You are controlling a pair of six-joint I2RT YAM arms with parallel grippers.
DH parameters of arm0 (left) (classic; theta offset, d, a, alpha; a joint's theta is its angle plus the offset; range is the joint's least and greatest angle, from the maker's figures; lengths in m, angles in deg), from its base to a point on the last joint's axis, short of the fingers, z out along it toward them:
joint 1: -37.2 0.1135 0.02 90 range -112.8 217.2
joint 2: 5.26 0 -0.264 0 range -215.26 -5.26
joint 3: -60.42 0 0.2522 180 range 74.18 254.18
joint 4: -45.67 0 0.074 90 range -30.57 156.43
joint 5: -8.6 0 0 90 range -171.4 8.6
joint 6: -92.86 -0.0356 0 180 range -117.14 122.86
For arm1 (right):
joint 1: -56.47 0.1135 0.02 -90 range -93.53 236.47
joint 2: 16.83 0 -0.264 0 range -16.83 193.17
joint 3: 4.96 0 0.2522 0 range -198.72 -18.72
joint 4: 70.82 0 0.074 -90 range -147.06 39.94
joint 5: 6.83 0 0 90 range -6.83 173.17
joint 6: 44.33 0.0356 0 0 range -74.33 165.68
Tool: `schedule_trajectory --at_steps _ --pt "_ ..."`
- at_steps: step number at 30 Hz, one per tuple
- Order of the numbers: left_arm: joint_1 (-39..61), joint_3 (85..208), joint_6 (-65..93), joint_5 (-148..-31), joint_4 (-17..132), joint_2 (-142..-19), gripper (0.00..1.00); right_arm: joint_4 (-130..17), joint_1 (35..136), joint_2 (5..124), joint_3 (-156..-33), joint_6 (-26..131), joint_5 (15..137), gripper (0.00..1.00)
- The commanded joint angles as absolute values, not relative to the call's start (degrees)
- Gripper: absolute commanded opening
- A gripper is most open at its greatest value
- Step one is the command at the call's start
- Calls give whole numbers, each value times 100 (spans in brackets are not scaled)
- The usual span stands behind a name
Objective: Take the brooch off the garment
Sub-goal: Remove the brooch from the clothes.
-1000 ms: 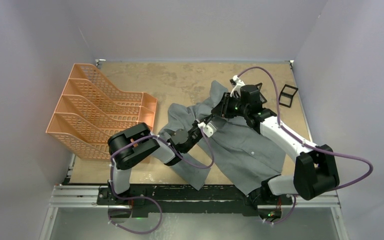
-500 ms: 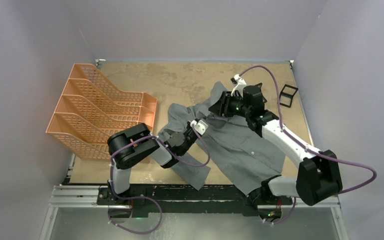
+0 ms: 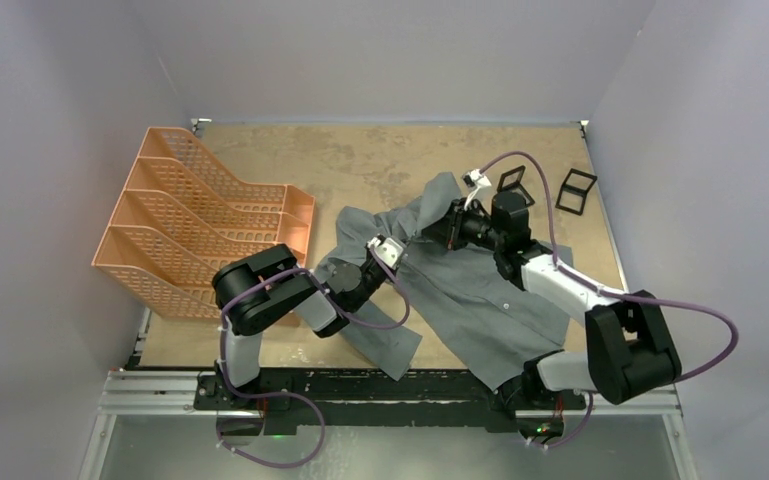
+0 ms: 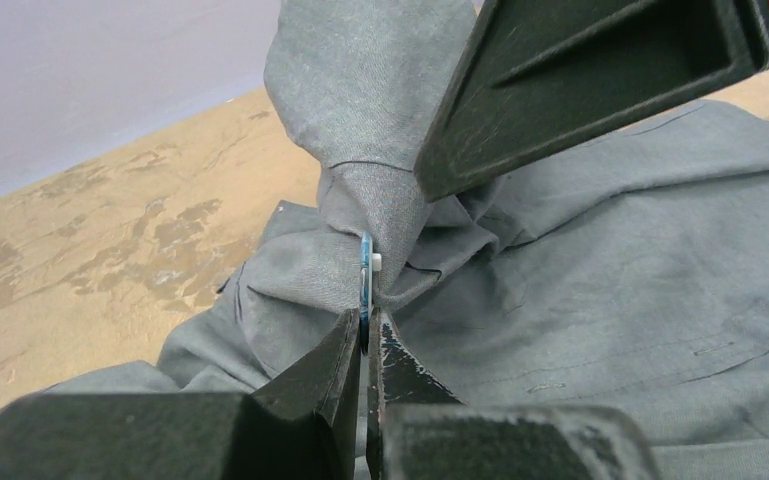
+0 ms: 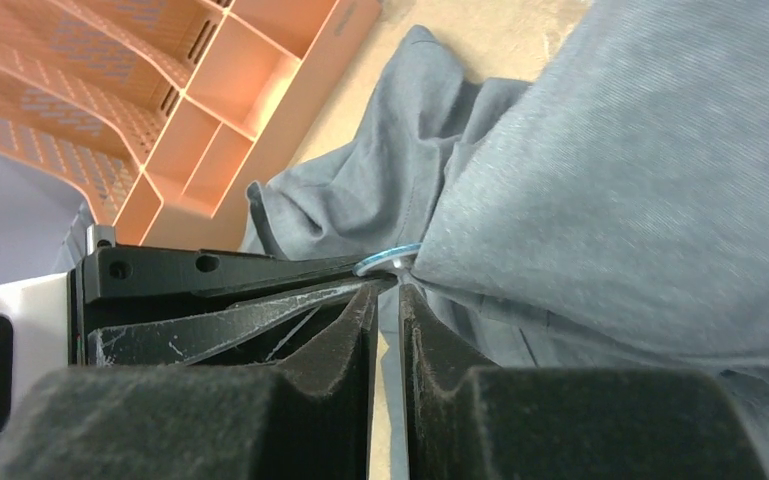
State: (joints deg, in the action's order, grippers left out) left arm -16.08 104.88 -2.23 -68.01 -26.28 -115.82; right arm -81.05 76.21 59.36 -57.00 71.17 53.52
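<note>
The grey garment [image 3: 480,290] lies crumpled across the table's middle. A thin blue-rimmed brooch [image 4: 364,270] sits edge-on in a bunched knot of the cloth [image 4: 610,230]. My left gripper [image 4: 365,318] is shut on the brooch's lower rim. In the right wrist view the brooch [image 5: 385,260] lies just past my right gripper [image 5: 388,285], whose jaws are nearly together and still closing. From above, the left gripper [image 3: 407,241] and right gripper [image 3: 428,234] meet tip to tip over the shirt, and the brooch is hidden between them.
An orange multi-slot file rack [image 3: 200,220] stands at the left, close to the shirt's sleeve. Two small black frame stands [image 3: 577,190] [image 3: 513,182] sit at the back right. Walls close in the table on three sides.
The left gripper shifted left and toward the near edge. The right jaws narrowed. One black stand is now uncovered.
</note>
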Motion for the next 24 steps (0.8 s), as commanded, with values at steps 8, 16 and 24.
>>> schedule_trajectory --at_steps 8,16,24 --pt "-1612 10557 -284 -7314 -4249 -11246 0 -9543 7354 6455 -5387 7593 5025 9" --pt "-1607 10780 -369 -7473 -4252 -11106 0 -9826 7273 6795 -5427 7605 4547 8" --pt "-1613 10970 -104 -7323 -4221 -11152 0 -10307 7270 6225 -4978 7502 4493 8"
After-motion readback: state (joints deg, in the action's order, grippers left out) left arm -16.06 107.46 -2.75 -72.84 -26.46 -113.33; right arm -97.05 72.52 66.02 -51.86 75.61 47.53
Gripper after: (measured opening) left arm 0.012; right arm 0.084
